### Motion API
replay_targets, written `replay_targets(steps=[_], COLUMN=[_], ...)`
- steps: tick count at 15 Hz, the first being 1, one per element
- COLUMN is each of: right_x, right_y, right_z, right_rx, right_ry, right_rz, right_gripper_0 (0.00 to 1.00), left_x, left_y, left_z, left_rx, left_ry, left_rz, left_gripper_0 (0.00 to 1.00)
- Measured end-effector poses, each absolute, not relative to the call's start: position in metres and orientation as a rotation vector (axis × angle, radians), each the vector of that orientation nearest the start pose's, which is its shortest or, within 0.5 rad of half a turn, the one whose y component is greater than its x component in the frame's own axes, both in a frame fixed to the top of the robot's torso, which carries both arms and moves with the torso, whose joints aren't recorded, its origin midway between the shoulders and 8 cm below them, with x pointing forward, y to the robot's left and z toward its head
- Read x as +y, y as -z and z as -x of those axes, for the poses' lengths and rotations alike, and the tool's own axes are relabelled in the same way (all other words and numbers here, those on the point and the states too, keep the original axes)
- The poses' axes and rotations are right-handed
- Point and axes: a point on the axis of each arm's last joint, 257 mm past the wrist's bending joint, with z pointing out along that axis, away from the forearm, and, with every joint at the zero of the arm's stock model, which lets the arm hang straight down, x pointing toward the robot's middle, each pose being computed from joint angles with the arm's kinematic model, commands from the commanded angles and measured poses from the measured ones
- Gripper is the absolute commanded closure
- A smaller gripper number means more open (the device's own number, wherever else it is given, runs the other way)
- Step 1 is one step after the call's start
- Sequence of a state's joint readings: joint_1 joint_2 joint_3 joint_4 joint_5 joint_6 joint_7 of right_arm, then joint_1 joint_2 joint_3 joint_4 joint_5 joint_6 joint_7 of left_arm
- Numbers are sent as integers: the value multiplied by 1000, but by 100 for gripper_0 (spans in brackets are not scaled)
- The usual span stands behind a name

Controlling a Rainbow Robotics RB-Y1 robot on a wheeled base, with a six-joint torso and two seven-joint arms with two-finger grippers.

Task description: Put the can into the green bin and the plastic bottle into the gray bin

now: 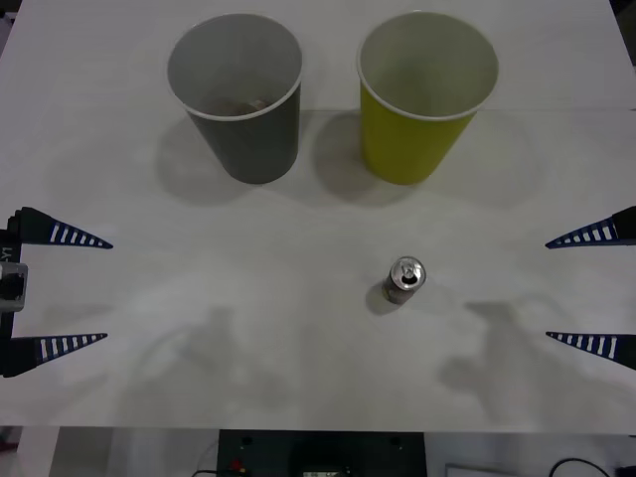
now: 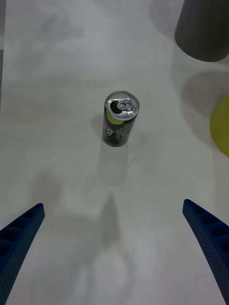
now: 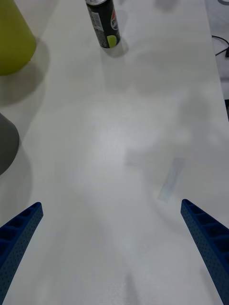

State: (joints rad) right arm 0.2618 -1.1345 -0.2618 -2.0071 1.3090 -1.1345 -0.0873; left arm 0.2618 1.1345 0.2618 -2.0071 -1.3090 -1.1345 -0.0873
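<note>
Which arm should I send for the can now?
Right, probably. The can stands upright on the table's right half, nearer the open right gripper than the open left gripper, and it faces the right gripper squarely. The green bin is also on that side.

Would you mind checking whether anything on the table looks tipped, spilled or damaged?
Nothing stands out. The small dark drink can stands upright, apart from the upright yellow-green paper cup and dark gray paper cup. Left gripper and right gripper wait open at the table's sides.
</note>
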Motion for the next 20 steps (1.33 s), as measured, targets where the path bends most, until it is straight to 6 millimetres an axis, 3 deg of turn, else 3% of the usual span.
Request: replay_targets(steps=[10,20], right_x=[-298,-291], right_y=[162,193], right_z=[-352,-362], right_rx=[1609,1501], right_ry=[-265,-385], right_rz=[1582,1506], right_gripper_0=[0,0], left_x=[286,286], left_y=[167,167], left_z=[-341,-341], left_rx=[1444,1444], left_ry=[118,118], left_rz=[-1762,-1762], left_gripper_0=[0,0])
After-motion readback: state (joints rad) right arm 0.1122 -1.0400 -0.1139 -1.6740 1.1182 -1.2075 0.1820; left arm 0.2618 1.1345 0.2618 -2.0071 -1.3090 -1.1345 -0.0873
